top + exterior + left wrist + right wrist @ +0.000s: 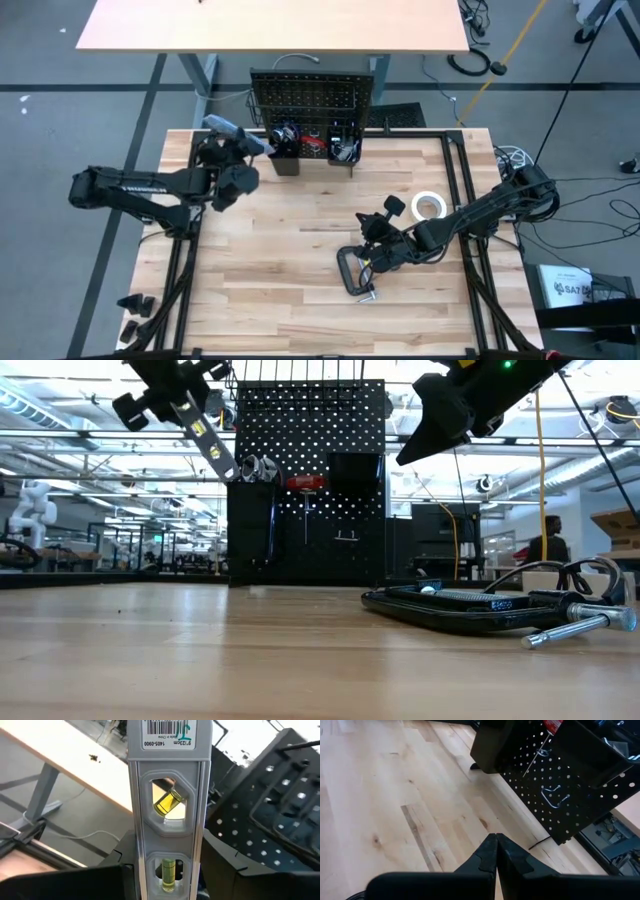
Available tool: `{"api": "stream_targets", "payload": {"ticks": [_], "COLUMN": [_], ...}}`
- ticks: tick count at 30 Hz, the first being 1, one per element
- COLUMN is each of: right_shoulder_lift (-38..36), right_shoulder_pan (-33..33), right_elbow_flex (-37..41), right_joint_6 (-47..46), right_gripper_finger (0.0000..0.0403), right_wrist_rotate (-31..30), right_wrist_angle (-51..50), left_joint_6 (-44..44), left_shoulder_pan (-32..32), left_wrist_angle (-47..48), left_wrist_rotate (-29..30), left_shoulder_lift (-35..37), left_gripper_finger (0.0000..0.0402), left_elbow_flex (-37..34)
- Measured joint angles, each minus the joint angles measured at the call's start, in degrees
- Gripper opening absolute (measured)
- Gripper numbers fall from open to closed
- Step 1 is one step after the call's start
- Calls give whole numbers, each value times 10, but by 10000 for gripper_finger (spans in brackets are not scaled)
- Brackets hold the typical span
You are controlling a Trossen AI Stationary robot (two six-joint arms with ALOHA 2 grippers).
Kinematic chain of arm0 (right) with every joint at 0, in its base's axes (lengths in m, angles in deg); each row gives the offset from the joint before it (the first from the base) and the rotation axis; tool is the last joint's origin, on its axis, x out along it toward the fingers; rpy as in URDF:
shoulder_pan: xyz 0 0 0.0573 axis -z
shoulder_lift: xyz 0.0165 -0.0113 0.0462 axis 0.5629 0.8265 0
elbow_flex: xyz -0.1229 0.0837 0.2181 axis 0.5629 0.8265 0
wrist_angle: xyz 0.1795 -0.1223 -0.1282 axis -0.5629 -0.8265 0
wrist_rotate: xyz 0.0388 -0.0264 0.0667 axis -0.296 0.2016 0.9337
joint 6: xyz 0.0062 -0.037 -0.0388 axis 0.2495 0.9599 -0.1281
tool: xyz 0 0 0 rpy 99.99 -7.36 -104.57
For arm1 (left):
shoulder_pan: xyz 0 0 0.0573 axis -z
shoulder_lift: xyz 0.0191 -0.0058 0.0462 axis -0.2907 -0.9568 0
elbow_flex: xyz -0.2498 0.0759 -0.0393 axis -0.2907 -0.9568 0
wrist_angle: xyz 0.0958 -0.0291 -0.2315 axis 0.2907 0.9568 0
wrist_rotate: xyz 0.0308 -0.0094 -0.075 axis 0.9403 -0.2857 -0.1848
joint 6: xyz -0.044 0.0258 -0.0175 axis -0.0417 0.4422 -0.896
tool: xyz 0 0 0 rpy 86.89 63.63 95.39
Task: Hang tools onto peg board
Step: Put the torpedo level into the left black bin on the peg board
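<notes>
The black peg board (311, 100) stands upright at the table's far edge, with a red-handled screwdriver (306, 483) hanging on it. My left gripper (226, 152) is shut on the blue-silver level (236, 136) high up by the board's left side; the low view shows the level (206, 436) slanting down toward the board. A black C-clamp (356, 272) lies flat on the table at the near right. Over it hovers my right gripper (496, 851), shut and holding nothing. A white tape roll (429, 206) lies flat to the right. My left gripper pinches the level between its two fingers (102, 881), which stand on either side of the lower vial window (168, 872). The level runs out forward along the fingers, its barcode end (167, 735) farthest out. It is lifted clear of the table.
Two black bins (343, 146) on the board's lower part hold several tools. A bare wire hook (555, 796) sticks out of the board. A second tan table (270, 25) stands beyond the board. A person (553, 540) stands far back in the room.
</notes>
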Motion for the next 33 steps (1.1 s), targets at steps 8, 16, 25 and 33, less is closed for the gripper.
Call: {"api": "stream_targets", "payload": {"ticks": [8,16,25,33], "right_shoulder_lift": [0,0,0,0], "right_shoulder_pan": [0,0,0,0], "right_elbow_flex": [0,0,0,0], "right_joint_6": [-1,-2,-2,-2], "right_gripper_finger": [0,0,0,0], "right_wrist_rotate": [1,0,1,1], "right_wrist_angle": [0,1,0,0], "left_joint_6": [144,236,245,346], "left_shoulder_pan": [-38,-43,-48,-54], "left_wrist_angle": [-137,-183,-196,-195], "left_wrist_rotate": [-69,-98,-127,-173], "left_shoulder_lift": [0,-12,-61,-62], "left_gripper_finger": [128,128,128,145], "left_elbow_flex": [0,0,0,0]}}
